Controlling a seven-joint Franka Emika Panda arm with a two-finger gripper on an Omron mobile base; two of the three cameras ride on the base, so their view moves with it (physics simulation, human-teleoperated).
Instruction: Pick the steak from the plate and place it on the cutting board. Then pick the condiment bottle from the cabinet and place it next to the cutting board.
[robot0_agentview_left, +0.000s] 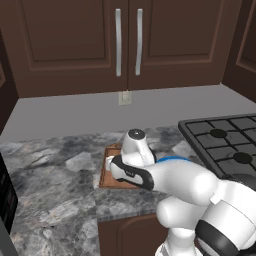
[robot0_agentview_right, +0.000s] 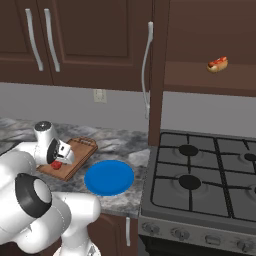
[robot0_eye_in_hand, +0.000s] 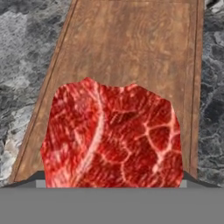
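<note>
Directly above the cutting board (robot0_agentview_right: 70, 157), the gripper (robot0_agentview_right: 59, 161) points down with the steak (robot0_eye_in_hand: 111, 138) pinched between its fingers. In the hand view the steak hides the fingertips; it hangs over the wooden surface, and whether it touches the wood cannot be told. It is a flat, irregular chunk of red meat with pale marbling, somewhat wider than tall in the hand view, so it lies across the board's long axis. In the right base view it shows as a small red patch (robot0_agentview_right: 56, 164) under the hand.

The board is a rectangular brown wooden slab with visible grain and a raised rim. Its long axis runs away from the robot toward the wall, handle end farthest.

Just beside the board, toward the stove (robot0_agentview_right: 205, 180), lies the plate (robot0_agentview_right: 109, 177), round, flat, bright blue and bare. Both rest on a grey marbled counter (robot0_agentview_left: 55, 175). Above, the cabinet (robot0_agentview_left: 125, 40) has dark panelled doors with silver bar handles.
</note>
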